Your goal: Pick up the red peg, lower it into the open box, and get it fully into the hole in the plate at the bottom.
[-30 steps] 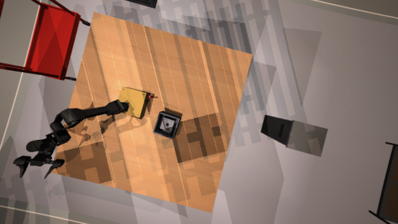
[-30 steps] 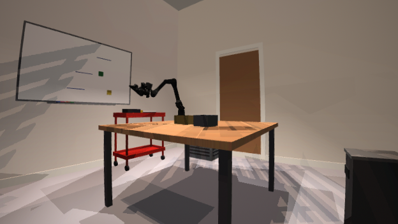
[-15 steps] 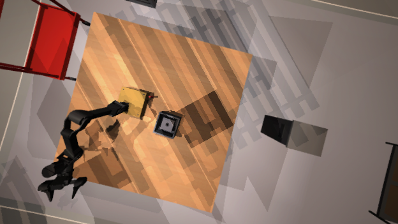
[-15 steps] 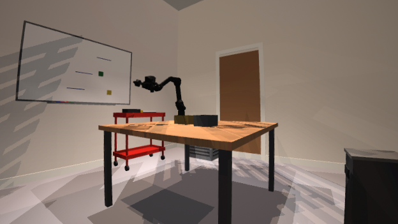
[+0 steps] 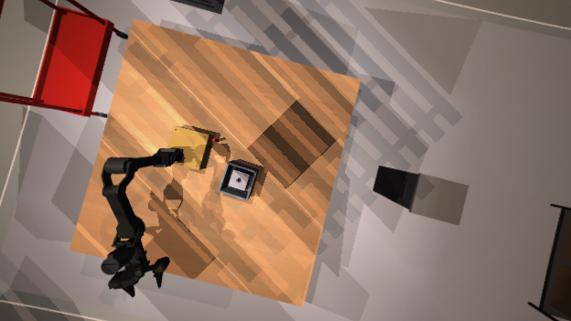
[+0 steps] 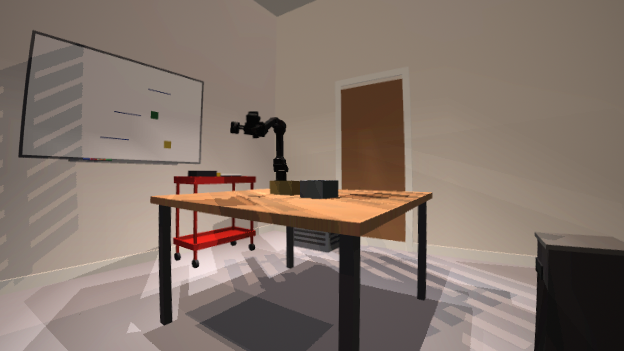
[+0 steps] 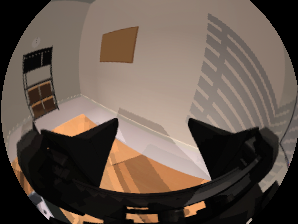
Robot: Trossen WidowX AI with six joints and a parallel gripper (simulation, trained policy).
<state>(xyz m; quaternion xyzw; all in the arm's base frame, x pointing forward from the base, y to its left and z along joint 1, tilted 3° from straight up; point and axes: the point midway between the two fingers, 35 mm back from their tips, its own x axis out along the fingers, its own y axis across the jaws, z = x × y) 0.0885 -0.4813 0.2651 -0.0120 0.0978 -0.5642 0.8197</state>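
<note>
The red peg is small in the top view, lying on the table just right of the yellow block. It cannot be made out in the other views. The open dark grey box stands on the table to the right of the yellow block. A pale plate with a dark hole in its middle shows at the bottom of the box, with no peg in it. My gripper is wide open and empty. It hangs high and far from peg and box, past the table's edge at lower left in the top view.
The yellow block is at the arm's base, between it and the peg. The wooden table bears them all. A red cart stands beside the table. A dark cabinet stands on the floor away from it.
</note>
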